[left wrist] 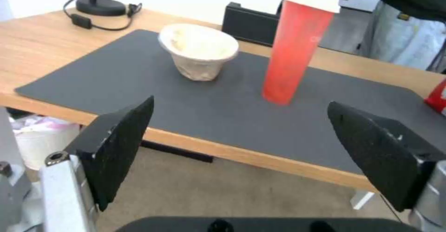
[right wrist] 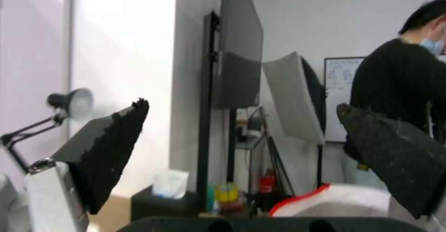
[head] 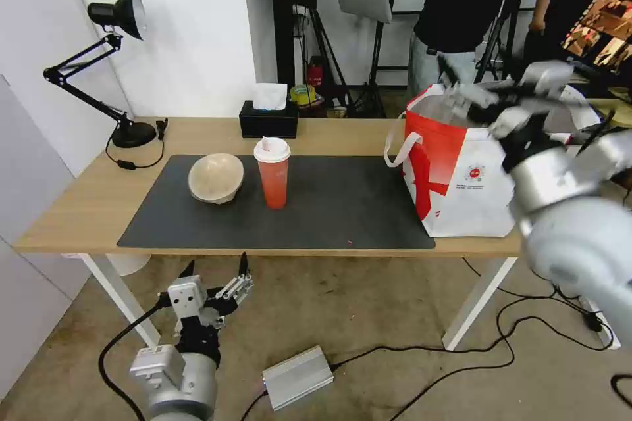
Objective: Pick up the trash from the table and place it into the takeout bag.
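Trash left on the surface (head: 85, 200) comes to two pieces: the beige dome-shaped bowl (head: 216, 177) and the red drink cup (head: 272, 173), both on the dark mat (head: 329, 204), side by side but apart. From the left pincer (head: 217, 270), which hangs spread and empty in front of the near edge of the surface, the bowl and cup lie ahead and a little below, within likely reach once it moves forward. The right pincer (head: 477, 95) is over the open mouth of the takeout bag (head: 461, 177), fingers (right wrist: 111, 152) spread with nothing between them, which fits a drop into the bag.
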Motion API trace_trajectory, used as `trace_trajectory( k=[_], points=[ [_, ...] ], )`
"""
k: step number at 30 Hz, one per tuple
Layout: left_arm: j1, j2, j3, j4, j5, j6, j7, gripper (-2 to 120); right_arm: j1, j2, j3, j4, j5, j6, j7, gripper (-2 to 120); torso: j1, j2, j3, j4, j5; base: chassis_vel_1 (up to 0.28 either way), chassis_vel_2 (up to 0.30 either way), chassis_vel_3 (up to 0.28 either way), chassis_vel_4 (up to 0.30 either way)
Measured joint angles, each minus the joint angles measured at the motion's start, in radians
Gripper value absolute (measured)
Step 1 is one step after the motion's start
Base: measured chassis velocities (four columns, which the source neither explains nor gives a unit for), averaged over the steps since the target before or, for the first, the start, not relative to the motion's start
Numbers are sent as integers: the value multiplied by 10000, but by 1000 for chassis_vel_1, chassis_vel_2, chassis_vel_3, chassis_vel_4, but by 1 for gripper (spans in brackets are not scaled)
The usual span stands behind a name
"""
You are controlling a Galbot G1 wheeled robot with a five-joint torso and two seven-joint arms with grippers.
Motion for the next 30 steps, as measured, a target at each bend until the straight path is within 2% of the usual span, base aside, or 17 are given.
trace_trajectory(
  k=[7,10,16,20,30],
  points=[
    [160,-249,-86,-78,195,-53,8,100,-1756,420,198,639,-1104,72,103,100,-1,0,0,1,0,0,0,0,0],
    [196,-316,-69,-22,289,-210,32,100,-3002,882,441,919,-1729,95,129,100,-2,0,0,-2,0,0,0,0,0],
    [201,-319,-88,19,310,-252,42,100,-4330,1418,543,1083,-2648,227,139,100,-1,0,0,-1,0,0,0,0,0],
    [190,-309,-96,25,311,-253,50,100,-5684,2039,465,1062,-3881,426,119,100,-1,0,0,-1,0,0,0,0,0],
    [186,-252,-99,35,292,-253,52,100,-7216,2577,269,892,-4885,531,110,100,-1,0,0,-2,0,0,0,0,0]
  ],
)
